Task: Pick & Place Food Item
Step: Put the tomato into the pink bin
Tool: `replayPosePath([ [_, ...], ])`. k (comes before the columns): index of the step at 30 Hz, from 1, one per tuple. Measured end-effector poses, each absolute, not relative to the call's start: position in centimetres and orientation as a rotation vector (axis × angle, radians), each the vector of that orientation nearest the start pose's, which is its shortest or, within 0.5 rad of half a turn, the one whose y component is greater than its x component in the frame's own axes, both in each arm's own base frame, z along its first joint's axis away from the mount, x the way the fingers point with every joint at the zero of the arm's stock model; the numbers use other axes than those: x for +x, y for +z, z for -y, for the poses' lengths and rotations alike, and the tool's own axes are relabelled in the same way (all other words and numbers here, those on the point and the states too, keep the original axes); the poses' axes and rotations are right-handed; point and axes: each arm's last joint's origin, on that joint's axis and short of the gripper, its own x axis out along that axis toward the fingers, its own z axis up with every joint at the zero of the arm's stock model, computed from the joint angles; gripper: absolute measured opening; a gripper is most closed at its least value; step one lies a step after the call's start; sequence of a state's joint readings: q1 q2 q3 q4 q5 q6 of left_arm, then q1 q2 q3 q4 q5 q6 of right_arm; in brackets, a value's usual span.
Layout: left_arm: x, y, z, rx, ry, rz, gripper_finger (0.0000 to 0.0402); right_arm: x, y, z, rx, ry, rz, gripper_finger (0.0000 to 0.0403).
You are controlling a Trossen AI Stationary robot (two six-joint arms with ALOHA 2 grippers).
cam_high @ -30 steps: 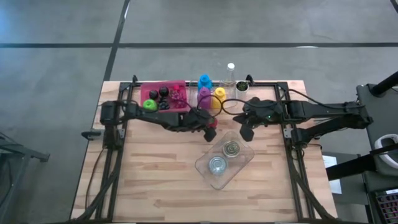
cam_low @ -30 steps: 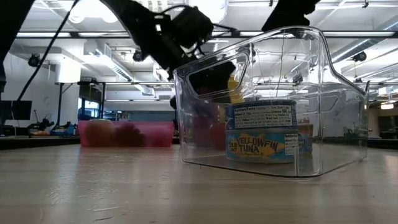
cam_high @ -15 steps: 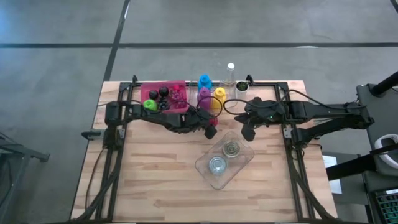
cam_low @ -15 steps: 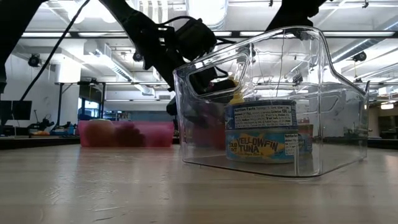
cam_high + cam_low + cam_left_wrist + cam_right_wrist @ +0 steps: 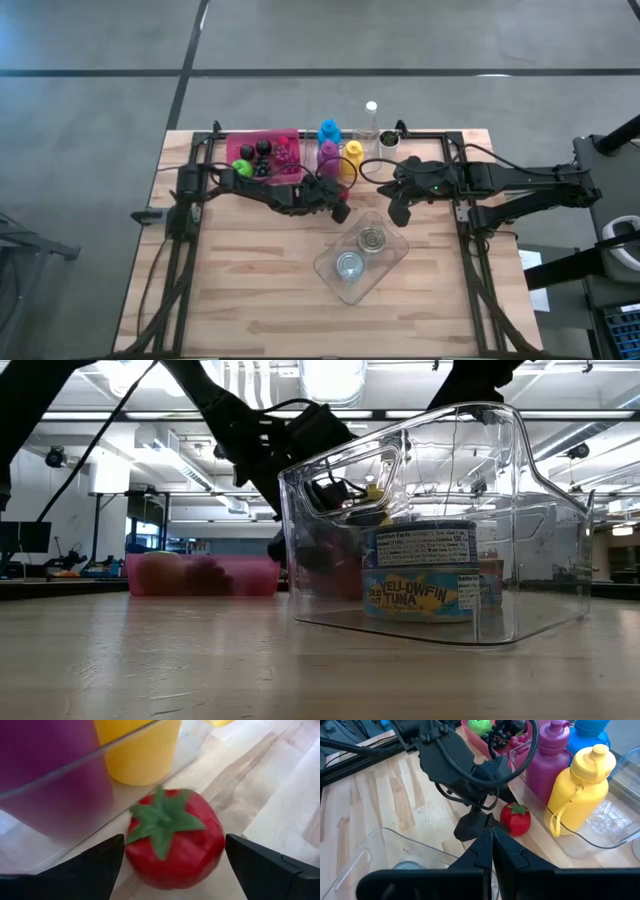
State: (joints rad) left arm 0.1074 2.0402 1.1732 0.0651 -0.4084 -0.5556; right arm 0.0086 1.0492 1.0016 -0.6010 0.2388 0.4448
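The red toy tomato [image 5: 175, 842] with a green stalk sits on the wood table beside the clear tub of bottles; it also shows in the right wrist view [image 5: 516, 820] and the high view [image 5: 341, 213]. My left gripper [image 5: 172, 845] [image 5: 334, 203] is open, slanting down from the table's left, one finger on each side of the tomato. My right gripper [image 5: 492, 840] [image 5: 394, 211] is shut and hangs over the table right of the tomato, near the far end of the clear bin [image 5: 360, 255]. My left gripper has its two fingers [image 5: 100, 865] close against the tomato's sides [image 5: 135, 850], slanting down toward the table. Whether they touch it, I cannot tell. The tomato stands on the table with its stalk toward the camera.
The clear bin [image 5: 420, 530] holds two cans, one a tuna can [image 5: 420, 588]. Purple [image 5: 547, 757], yellow [image 5: 577, 785] and blue bottles stand in a clear tub at the far edge. A pink tray of toy fruit [image 5: 263, 155] lies far left. Bare wood lies near.
My left arm has reached a little farther toward the table's right and slightly down, bringing its gripper closer about the tomato. The right arm, the bin and the tomato have stayed where they were.
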Motion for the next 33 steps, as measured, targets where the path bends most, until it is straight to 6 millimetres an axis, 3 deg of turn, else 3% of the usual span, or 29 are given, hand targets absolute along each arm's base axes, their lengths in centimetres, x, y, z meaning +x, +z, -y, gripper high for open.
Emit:
replayPosePath([
  [13, 40.83, 12.12, -5.52, -0.428, 0.697, -0.607, 0.0345, 21.25, 32.28, 0.51, 0.348, -0.361, -0.582, 0.0008],
  [24, 40.85, 12.09, -5.56, -0.428, 0.698, -0.605, 0.0282, 21.26, 32.28, 0.51, 0.348, -0.361, -0.582, 0.0008],
  [33, 40.88, 12.1, -5.49, -0.429, 0.689, -0.607, 0.0279, 21.26, 32.28, 0.52, 0.348, -0.361, -0.582, 0.0008],
])
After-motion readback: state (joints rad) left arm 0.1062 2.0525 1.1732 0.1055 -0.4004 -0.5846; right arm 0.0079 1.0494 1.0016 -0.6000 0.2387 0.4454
